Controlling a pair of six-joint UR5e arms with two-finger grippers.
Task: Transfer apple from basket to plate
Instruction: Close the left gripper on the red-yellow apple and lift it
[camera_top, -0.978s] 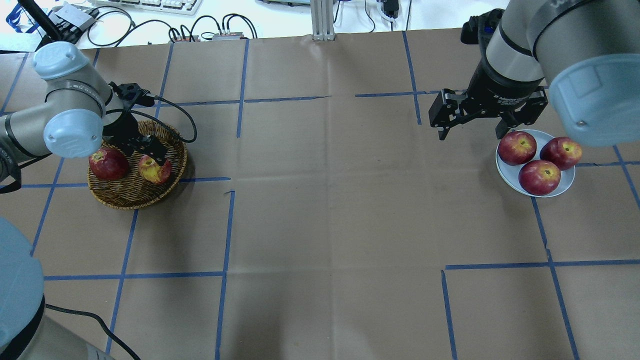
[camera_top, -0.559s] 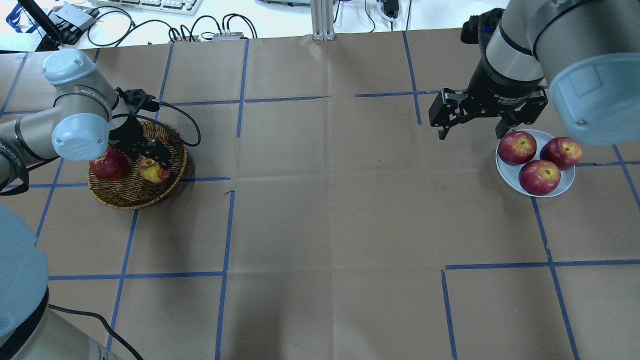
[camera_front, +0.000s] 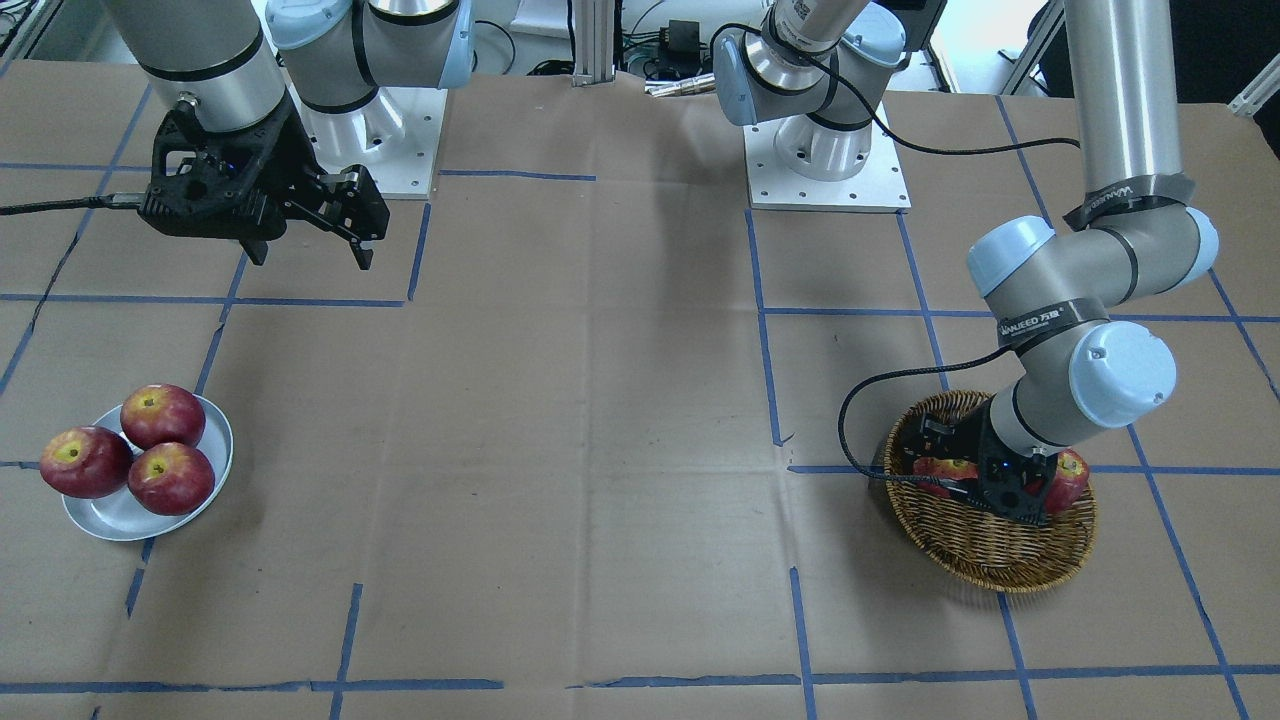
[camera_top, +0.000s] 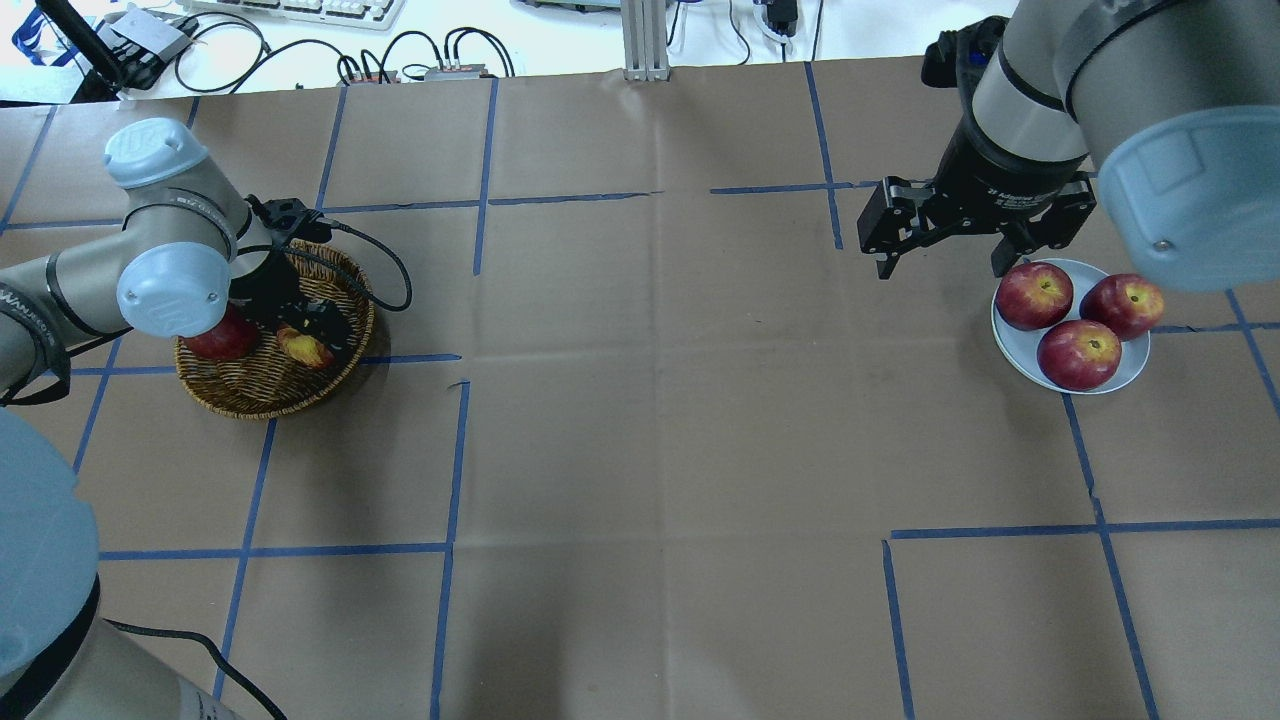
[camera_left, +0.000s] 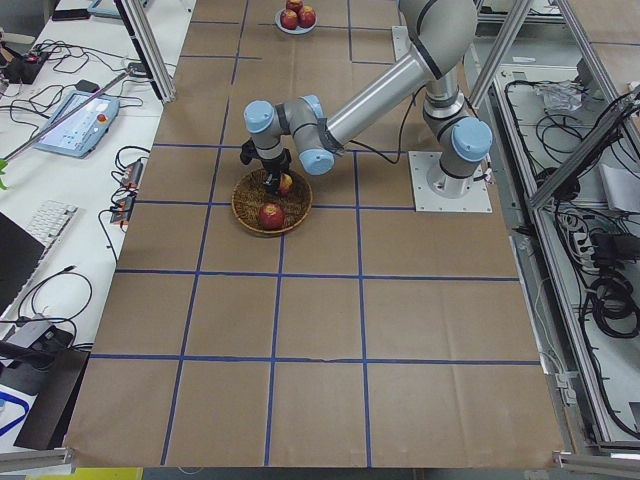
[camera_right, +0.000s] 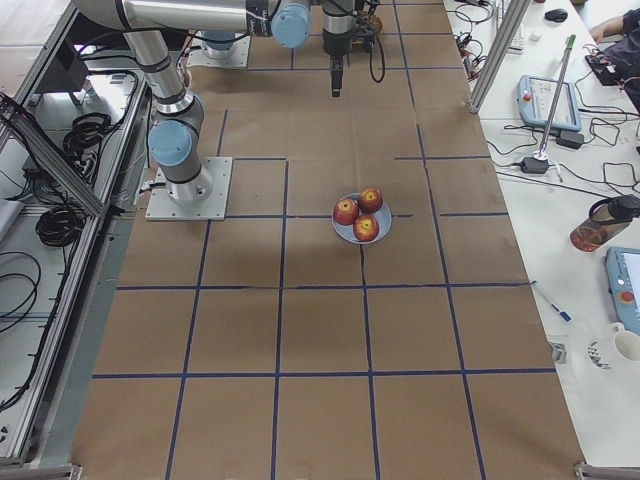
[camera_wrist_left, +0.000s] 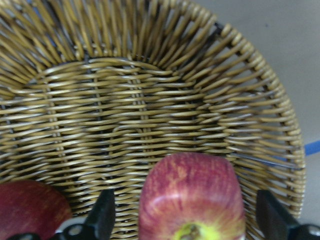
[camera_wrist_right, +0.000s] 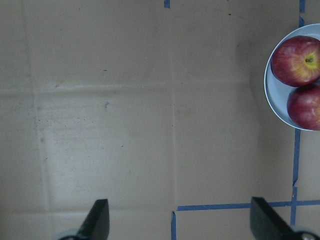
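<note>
The wicker basket stands at the left and holds the pale red-and-yellow apple and a darker red apple. My left gripper is down inside the basket and open. In the left wrist view its fingertips stand on either side of the apple with small gaps. The white plate at the right carries three red apples. My right gripper hangs open and empty above the table, just beside the plate's far-left rim.
Blue tape lines grid the brown paper table cover. A black cable loops from the left wrist over the basket's far rim. The three apples cover most of the plate. Cables and keyboards lie beyond the table's far edge.
My left arm has lowered further into the basket, bringing the open gripper down around the pale apple. The right arm and the plate's apples have not moved.
</note>
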